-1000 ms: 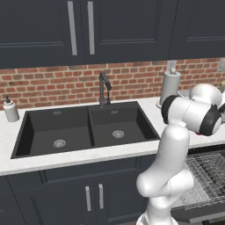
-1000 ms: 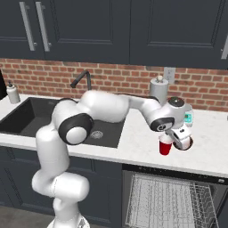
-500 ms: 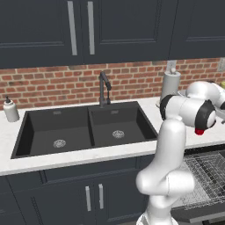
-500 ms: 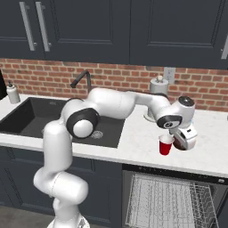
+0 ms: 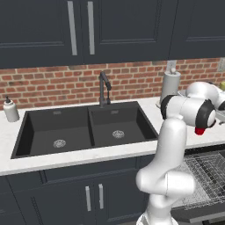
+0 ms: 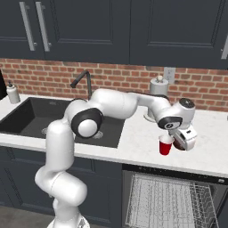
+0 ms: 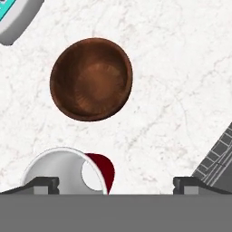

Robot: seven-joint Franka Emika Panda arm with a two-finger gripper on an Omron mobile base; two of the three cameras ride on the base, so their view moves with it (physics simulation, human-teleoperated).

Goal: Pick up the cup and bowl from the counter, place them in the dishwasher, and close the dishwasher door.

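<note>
Swinging rightward over the last second, the arm is carrying its claw along the bench from a spot nearly over the cup to one just past it, at the cup's 3 o'clock in the right base view. Its jaws are standing wide apart and gripping nothing. In the hand view the cup is sitting low at 7 o'clock, partly cut off, while the bowl is lying in the upper centre on the white stone, a little apart from the cup, with a corner of the white-and-teal scale showing at 11 o'clock. Neither dish is lifted yet, so the task is barely starting; the claw seems to be lining up on the bowl or resetting its approach to the cup. Below the bench edge the dishwasher is standing open, its wire rack waiting. No brand, label or readable writing is showing anywhere.
</note>
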